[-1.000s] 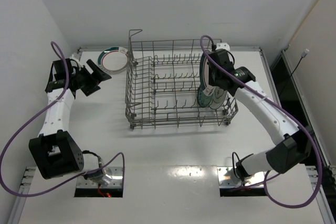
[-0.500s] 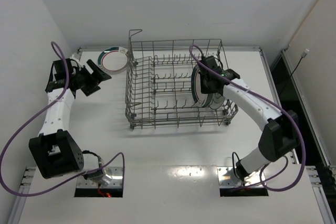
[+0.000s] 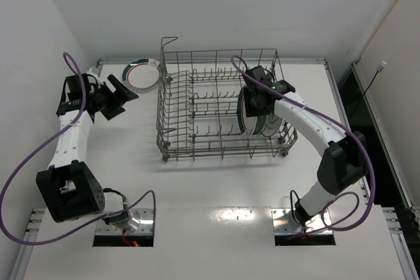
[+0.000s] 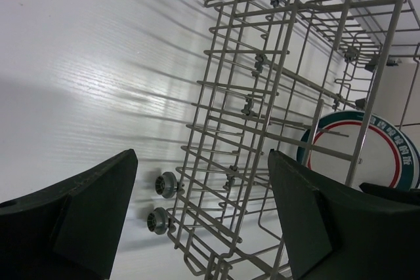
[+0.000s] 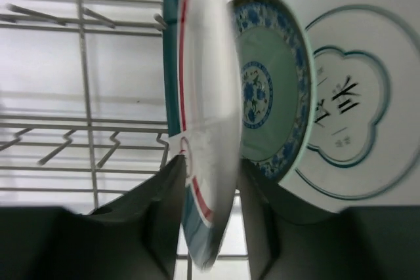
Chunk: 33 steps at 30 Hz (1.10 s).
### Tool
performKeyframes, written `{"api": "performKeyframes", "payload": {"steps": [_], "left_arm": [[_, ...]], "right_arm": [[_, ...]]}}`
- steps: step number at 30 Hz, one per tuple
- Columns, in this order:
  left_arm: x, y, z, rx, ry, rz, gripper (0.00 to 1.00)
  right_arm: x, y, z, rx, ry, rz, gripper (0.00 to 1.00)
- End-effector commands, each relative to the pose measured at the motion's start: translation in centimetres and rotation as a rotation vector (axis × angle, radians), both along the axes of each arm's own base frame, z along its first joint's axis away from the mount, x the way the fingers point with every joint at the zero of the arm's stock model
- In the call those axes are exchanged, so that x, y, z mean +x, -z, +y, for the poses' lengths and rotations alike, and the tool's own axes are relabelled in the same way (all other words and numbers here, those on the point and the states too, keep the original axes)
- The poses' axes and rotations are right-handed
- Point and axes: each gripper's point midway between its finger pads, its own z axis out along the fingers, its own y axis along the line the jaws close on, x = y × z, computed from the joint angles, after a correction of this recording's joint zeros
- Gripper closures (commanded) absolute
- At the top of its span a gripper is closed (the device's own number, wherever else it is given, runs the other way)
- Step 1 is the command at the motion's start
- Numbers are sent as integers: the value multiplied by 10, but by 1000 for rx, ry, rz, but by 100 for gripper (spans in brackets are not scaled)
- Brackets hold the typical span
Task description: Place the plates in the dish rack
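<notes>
Ceramic plate [image 5: 199, 63], presumably stiff, slick, chippable: right gripper [image 5: 211, 170] jaws are straddling its rim, pinch unclear. Left gripper [image 4: 201, 168] jaws are standing spread.

1. The wire dish rack [image 3: 197, 106] sits in the middle of the table [image 3: 216, 188].
2. Some plates [image 3: 257, 122] stand on edge at its right end, with the right gripper [image 3: 254, 96] right above them.
3. One plate [image 3: 141, 75] lies flat by the rack's far left corner.

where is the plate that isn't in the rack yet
Top view: the plate lies flat on the table at the far left, just outside the rack's far-left corner.
</notes>
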Motion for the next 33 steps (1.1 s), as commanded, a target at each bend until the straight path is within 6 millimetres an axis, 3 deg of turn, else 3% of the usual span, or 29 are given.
{"api": "performKeyframes", "payload": {"steps": [1, 4, 7, 9, 14, 18, 21, 22, 23, 25, 26, 27, 33], "left_arm": [[7, -1, 7, -23, -30, -32, 22], [15, 7, 9, -76, -64, -39, 22], [28, 12, 11, -137, -116, -64, 22], [44, 5, 14, -180, -151, -132, 22], [83, 41, 45, -200, -323, -182, 22], [108, 64, 56, -190, -428, -187, 22], [137, 83, 60, -160, -480, -167, 22], [148, 79, 58, -150, -482, -182, 22], [156, 94, 67, -128, -520, -171, 22], [173, 95, 66, -144, -534, -183, 22], [178, 116, 61, -158, -536, -151, 23], [180, 123, 61, -175, -546, -142, 23], [204, 129, 56, -190, -587, -172, 38]], "right_arm": [[5, -51, 7, 37, -43, -74, 64], [4, -75, 8, 59, -57, -111, 57], [0, -98, 8, 89, -62, -154, 55], [-4, -109, 14, 138, -90, -176, 55], [-14, -119, 21, 196, -147, -214, 54], [-21, -118, 21, 238, -156, -213, 54], [-30, -139, 23, 312, -160, -290, 54], [-34, -140, 23, 320, -167, -293, 53], [-36, -151, 22, 335, -170, -328, 53], [-36, -159, 19, 335, -163, -351, 52], [-40, -160, 17, 334, -162, -348, 52], [-38, -166, 16, 330, -154, -365, 52], [-38, -183, 4, 315, -119, -403, 52]]}}
